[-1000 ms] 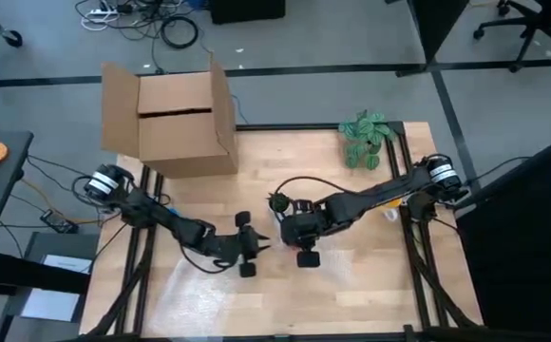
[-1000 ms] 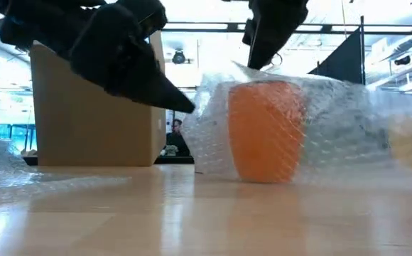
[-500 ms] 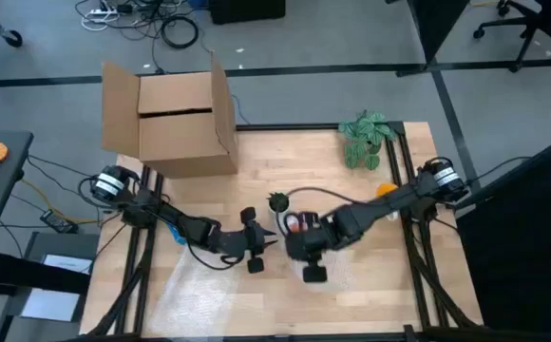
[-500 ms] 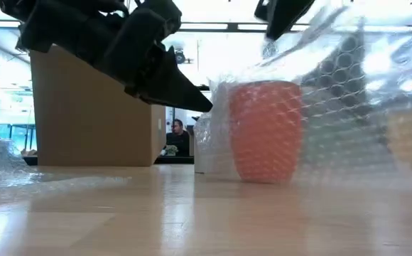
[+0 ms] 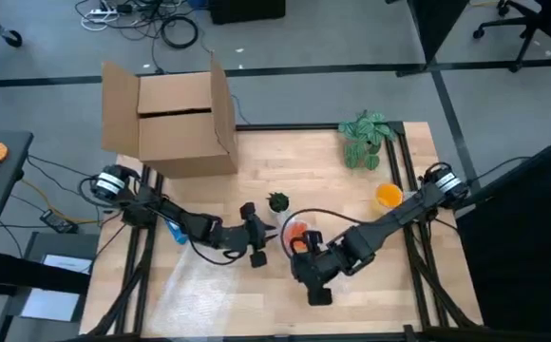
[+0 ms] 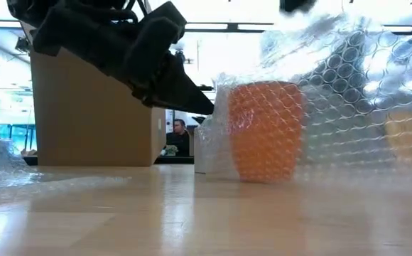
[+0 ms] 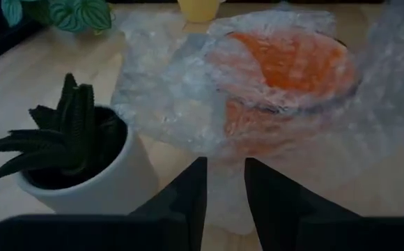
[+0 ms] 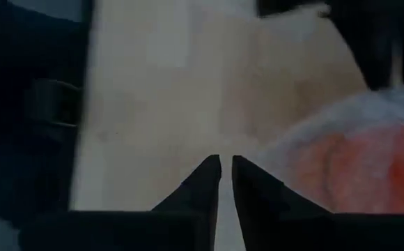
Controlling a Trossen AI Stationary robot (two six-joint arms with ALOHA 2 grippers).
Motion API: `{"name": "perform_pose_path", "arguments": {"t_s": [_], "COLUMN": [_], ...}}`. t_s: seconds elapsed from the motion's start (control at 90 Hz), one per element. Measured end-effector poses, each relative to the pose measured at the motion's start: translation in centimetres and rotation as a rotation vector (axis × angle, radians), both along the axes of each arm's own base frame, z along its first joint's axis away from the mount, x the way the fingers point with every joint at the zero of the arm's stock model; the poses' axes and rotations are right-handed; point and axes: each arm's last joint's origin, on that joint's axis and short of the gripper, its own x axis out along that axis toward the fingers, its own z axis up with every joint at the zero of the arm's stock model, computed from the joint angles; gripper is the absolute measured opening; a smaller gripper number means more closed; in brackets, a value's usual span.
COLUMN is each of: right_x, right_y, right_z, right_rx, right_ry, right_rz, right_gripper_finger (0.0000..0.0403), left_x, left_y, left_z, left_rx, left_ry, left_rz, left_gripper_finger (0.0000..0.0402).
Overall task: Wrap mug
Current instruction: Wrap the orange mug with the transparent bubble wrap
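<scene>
The orange mug (image 5: 295, 231) is standing upright on the counter (image 5: 380, 285), half covered by bubble wrap (image 6: 348, 78). The right gripper (image 5: 315, 283) is pinching the wrap just in front of the mug, and the left gripper (image 5: 255, 244), nearly closed, is waiting just beside the mug.

Overhead, table-level, two close wrist views

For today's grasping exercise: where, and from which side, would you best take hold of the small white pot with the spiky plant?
Grip the white pot low on its round wall, coming level from its open side away from the bubble wrap. The spiky leaves block a top approach, and the wrapped orange mug crowds the other side.
</scene>
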Motion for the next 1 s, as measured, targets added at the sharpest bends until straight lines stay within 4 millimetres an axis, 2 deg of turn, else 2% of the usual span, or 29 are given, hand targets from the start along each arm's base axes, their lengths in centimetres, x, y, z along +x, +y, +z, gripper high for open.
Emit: {"name": "perform_pose_path", "arguments": {"t_s": [0.089, 0.211, 0.4, 0.822, 1.0], "right_x": [0.4, 0.9, 2.0, 3.9, 4.3], "right_y": [-1.2, -3.5, -5.9, -6.8, -7.1], "right_z": [-1.1, -1.3, -1.5, -5.4, -6.5], "right_rx": [-0.088, -0.185, -0.165, -0.149, -0.162], "right_ry": [0.046, 0.064, 0.098, 0.227, 0.257], "right_rz": [-0.076, -0.179, -0.165, -0.088, -0.081], "right_gripper_finger": [0.0020, 0.0020, 0.0020, 0.0020, 0.0020], "left_x": [0.0, 0.0, 0.0, -0.1, -1.0], "left_y": [0.0, 0.0, 0.0, -0.4, -0.8], "left_z": [0.0, 0.0, 0.0, 0.3, 2.5], "left_rx": [-0.001, -0.001, -0.002, -0.013, 0.005], "left_ry": [0.001, 0.000, -0.004, -0.007, -0.048], "left_rz": [0.000, -0.001, -0.003, -0.035, -0.076], "left_gripper_finger": [0.0083, 0.0083, 0.0083, 0.0083, 0.0083]}}
